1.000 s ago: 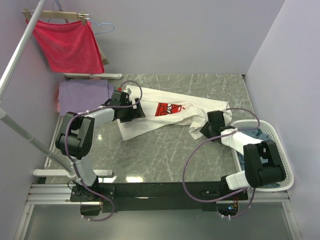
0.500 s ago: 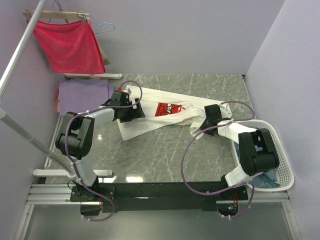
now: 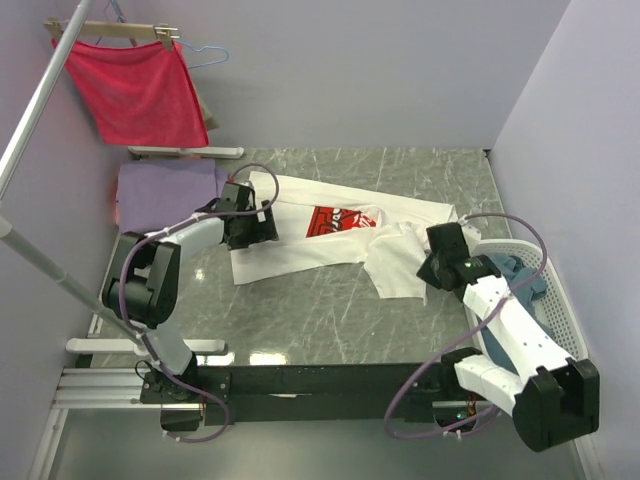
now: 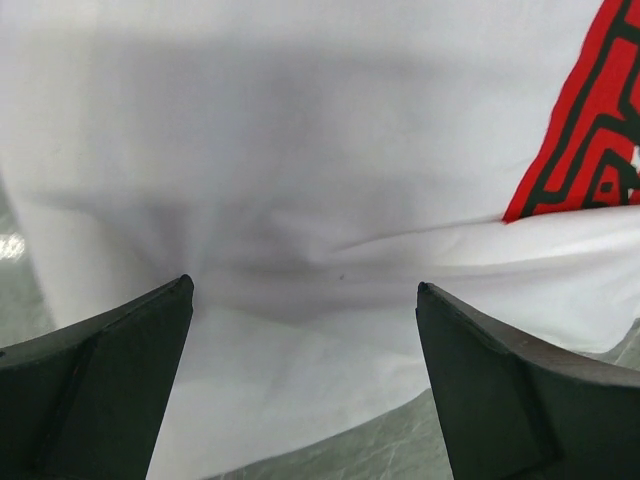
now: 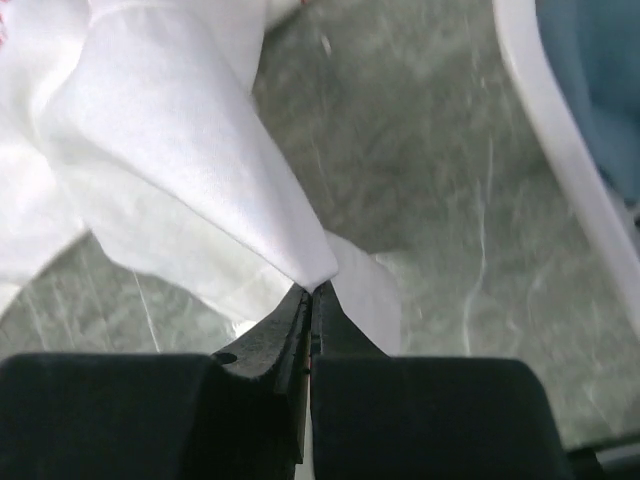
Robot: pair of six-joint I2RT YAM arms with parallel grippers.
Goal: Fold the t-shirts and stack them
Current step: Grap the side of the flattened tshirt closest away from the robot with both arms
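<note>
Starting nearest you, the right jaws are closed tight on a corner of the white t-shirt [image 5: 180,160], and the cloth is drawn into a cone that runs to their tips above the bench [image 5: 430,150]. Only your right wrist view shows that pinch; from overhead the wrist hides it. Just to its right sits the laundry basket [image 3: 556,292] with the grey-blue t-shirt [image 3: 522,272] inside. Farther in, the left jaws stand wide open over plain white cloth at the shirt's left end, with the edge of the red print [image 4: 590,130] to their right. You cannot tell from the left wrist view whether the tips touch the fabric. Overhead, the shirt lies rumpled across mid-bench, print up, between the two arms. Beyond, the lavender t-shirt [image 3: 165,190] lies at the far-left corner, and a red cloth [image 3: 135,90] hangs on a hanger behind it.
</note>
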